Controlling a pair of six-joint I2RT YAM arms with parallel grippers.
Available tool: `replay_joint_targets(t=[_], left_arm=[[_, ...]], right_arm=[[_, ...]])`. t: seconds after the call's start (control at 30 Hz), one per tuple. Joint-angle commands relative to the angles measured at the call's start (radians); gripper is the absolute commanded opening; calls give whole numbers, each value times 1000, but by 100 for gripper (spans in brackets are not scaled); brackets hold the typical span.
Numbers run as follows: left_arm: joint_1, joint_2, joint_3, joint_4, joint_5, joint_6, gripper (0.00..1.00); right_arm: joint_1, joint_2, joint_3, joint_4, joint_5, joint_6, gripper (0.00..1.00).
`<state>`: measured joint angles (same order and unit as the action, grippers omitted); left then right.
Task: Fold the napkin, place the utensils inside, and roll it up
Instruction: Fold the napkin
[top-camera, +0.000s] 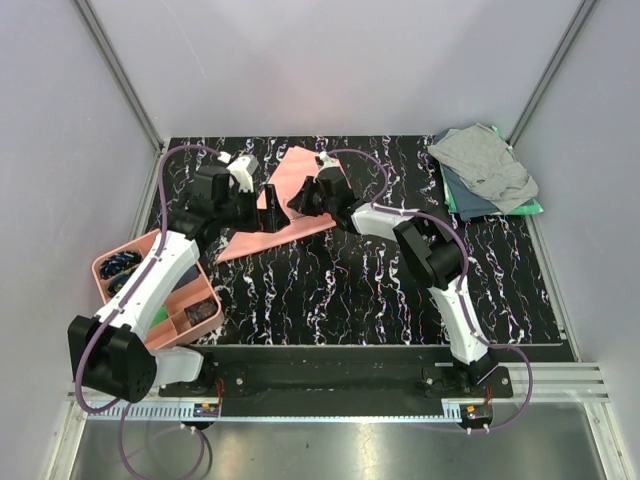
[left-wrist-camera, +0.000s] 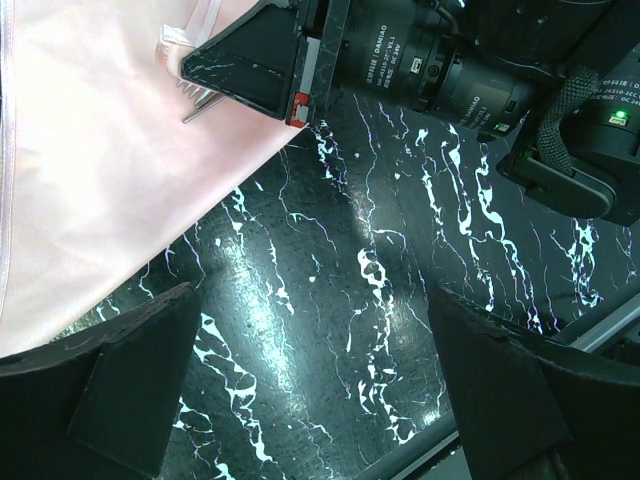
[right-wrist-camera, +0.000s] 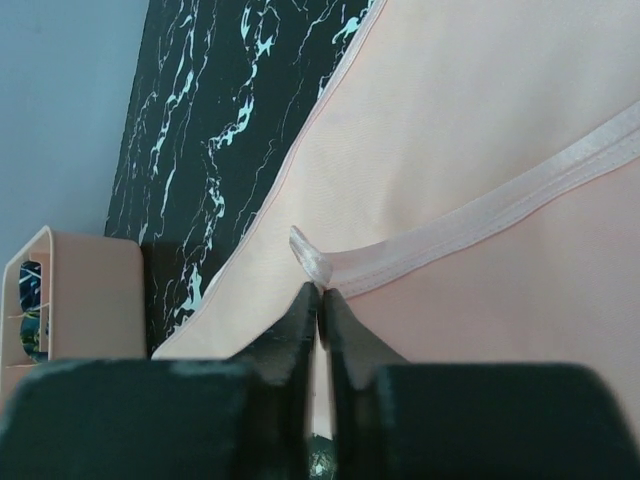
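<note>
Pale walls close in a black table (top-camera: 350, 290) veined with white, where the salmon-pink napkin (top-camera: 290, 172) lies spread at the far left-centre, one corner pointing to the back wall and a long edge running down toward the tray.

The right claw (right-wrist-camera: 318, 295) sits on the napkin, near its middle. Its own camera shows the fingertips right at a folded-over corner, where a shiny hem band crosses the cloth. The two fingers stand almost together, with only a thin slit between them. Whether cloth or anything else is pinched in that slit I cannot tell.

From the left wrist camera, a short metal end of the utensils (left-wrist-camera: 195, 103) pokes out beside the right claw's dark fingers, lying on the pink cloth. The rest is hidden under the claw, so I cannot say how many pieces are there or whether they are gripped.

The left claw (left-wrist-camera: 310, 295) stands wide apart and holds nothing. It hangs over bare table just off the napkin's edge, with the cloth beyond its left finger and the right claw close ahead of it.

Counted: two arms, one napkin and one pink tray (right-wrist-camera: 85, 295) with several compartments at the left edge of the table. Three more cloths lie at the far right corner, a grey cloth (top-camera: 485, 160) on top of a dark blue one and a green one (top-camera: 475, 203), well apart from both claws.
</note>
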<state>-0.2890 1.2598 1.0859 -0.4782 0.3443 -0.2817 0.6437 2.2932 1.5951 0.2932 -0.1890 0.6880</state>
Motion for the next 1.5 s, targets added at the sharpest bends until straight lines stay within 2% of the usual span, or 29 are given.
replay_joint_targets(t=[0.0,0.03,0.17,0.27,0.4,0.57,0.7,0.73,0.8,0.83,1.0,1.13,1.47], left_arm=[[-2,-22,-3,41,18,-4,99],[-2,-23,-4,41,12,-4,99],[-2,-20,-12,41,-34,-11,99],[-1,-25,-35,43,-140,-42,99],[20,-59,-104,85,-215,-175,99],[28,-135,-280,180,-330,-344,99],[16,-203,-383,220,-470,-404,99],[14,-204,-392,225,-476,-404,99],[13,-191,-391,224,-461,-384,99],[11,-183,-383,217,-452,-376,99],[-7,-166,-339,191,-419,-388,99],[-12,-181,-345,193,-409,-421,99],[-12,-174,-347,170,-395,-389,99]], right_arm=[[16,-17,17,12,-29,-24,26],[19,-26,-4,14,-33,-45,37],[19,-90,-82,66,-72,-77,46],[19,-185,-165,101,-95,-96,48],[-1,-280,-253,112,-98,-111,49],[-84,-371,-360,136,-161,-85,50],[-202,-446,-451,97,-180,-36,51],[-279,-457,-481,81,-213,-25,51],[-353,-475,-512,74,-307,-24,52],[-424,-475,-530,69,-338,-34,52],[-538,-388,-483,-26,-464,-143,51],[-553,-241,-406,-60,-533,-145,50],[-541,-97,-325,3,-613,-68,47]])
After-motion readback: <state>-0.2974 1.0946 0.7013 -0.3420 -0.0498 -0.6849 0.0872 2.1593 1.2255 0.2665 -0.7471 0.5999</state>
